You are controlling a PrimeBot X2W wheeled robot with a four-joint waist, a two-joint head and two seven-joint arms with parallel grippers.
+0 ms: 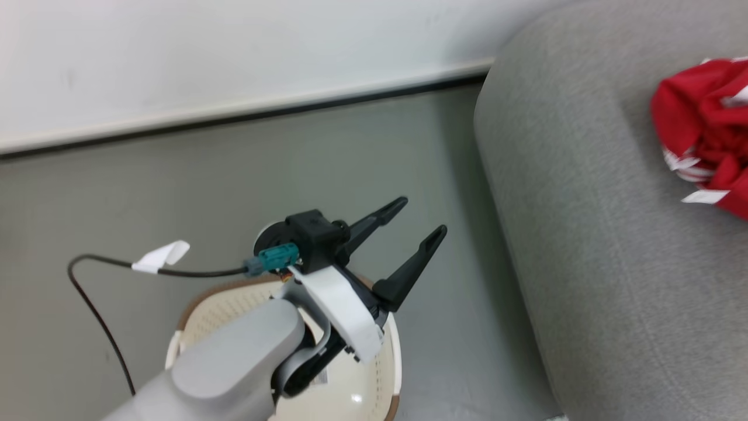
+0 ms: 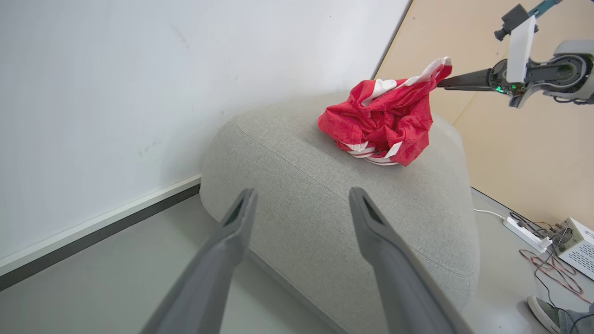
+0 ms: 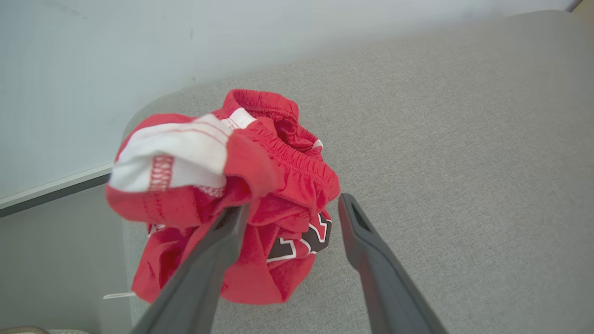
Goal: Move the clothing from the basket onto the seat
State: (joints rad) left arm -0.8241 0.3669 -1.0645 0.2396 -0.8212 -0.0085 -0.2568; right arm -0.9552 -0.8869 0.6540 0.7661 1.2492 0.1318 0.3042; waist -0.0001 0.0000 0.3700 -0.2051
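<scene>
Right wrist view: red jersey (image 3: 260, 185) crumpled on top of the sofa (image 3: 441, 139), right gripper (image 3: 293, 206) released, fingers spread, one finger touching a raised fold, so nearer than the left gripper (image 1: 422, 216), likewise unclenched, off the sofa over the laundry basket (image 1: 222, 310).

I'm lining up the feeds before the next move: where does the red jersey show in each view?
Head view: jersey at the right edge, upper part, lying on the sofa.
Left wrist view: jersey above centre, slightly right, on the sofa's top.
Right wrist view: jersey left of centre, crumpled.
Shared landmark: the grey sofa beneath it.
</scene>
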